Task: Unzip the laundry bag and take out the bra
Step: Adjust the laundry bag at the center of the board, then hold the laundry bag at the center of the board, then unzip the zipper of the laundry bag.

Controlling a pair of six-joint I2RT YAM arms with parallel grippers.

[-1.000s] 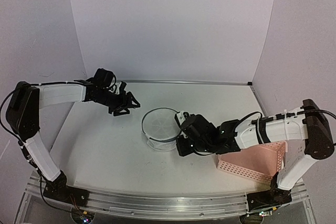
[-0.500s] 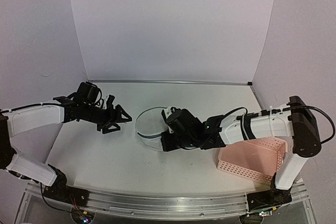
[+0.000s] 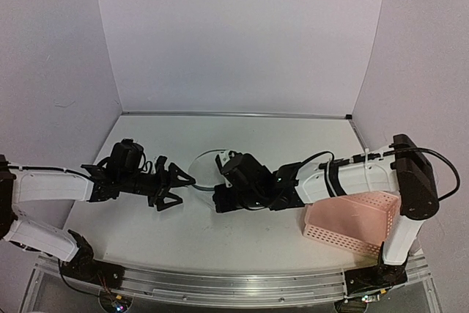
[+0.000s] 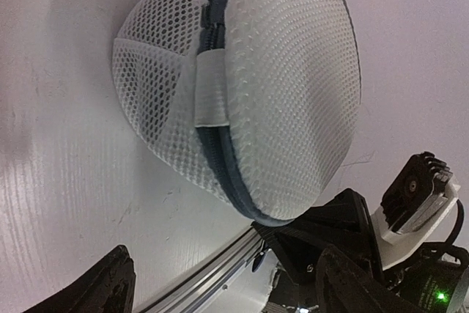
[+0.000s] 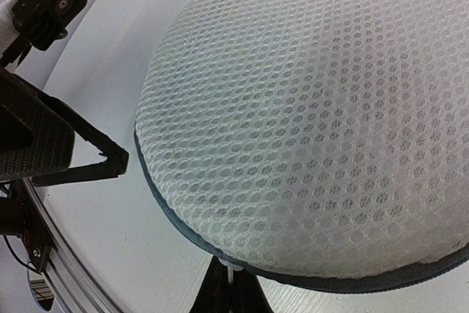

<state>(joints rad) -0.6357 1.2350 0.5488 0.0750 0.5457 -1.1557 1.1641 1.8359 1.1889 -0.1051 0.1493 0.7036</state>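
Top view: left gripper (image 3: 179,187) low over table (image 3: 146,229), reaching right, jaws spread wide, just left of laundry bag (image 3: 207,168). Right gripper (image 3: 220,197) at bag's near rim, fingertips hidden. Pink basket (image 3: 352,221) near right.
Left wrist view: bag tilted on edge, dark zipper (image 4: 220,153) closed; contents indiscernible.
Right wrist view: fingers (image 5: 220,295) apparently pinched on rim, mostly cut off.

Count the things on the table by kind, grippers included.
laundry bag: 1
pink basket: 1
bra: 0 in view
grippers: 2, the left gripper and the right gripper
Total: 4
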